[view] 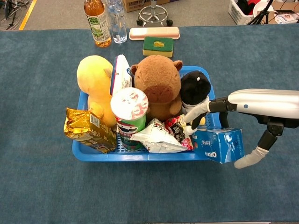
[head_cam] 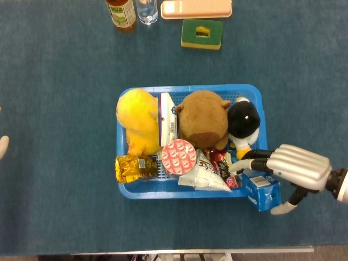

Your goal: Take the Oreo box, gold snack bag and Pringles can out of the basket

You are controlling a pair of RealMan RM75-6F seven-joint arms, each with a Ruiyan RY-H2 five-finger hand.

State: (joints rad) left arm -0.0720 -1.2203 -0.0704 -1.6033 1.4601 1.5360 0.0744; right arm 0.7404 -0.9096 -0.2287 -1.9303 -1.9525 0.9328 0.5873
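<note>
We see the Oreo box point(view: 218, 145) at the basket's point(view: 140, 156) near right corner. Our right hand point(view: 247, 112) brackets it, fingers point(view: 196, 111) above and thumb beyond; whether it grasps the box, we cannot tell. The gold snack bag point(view: 86, 129) and Pringles can point(view: 130, 116) sit inside.

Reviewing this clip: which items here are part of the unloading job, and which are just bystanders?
Job items:
Oreo box
gold snack bag
Pringles can
basket
right hand

Bystanders:
yellow plush
brown plush
black plush
white snack packet
sponge
tea bottle
pink case
</note>
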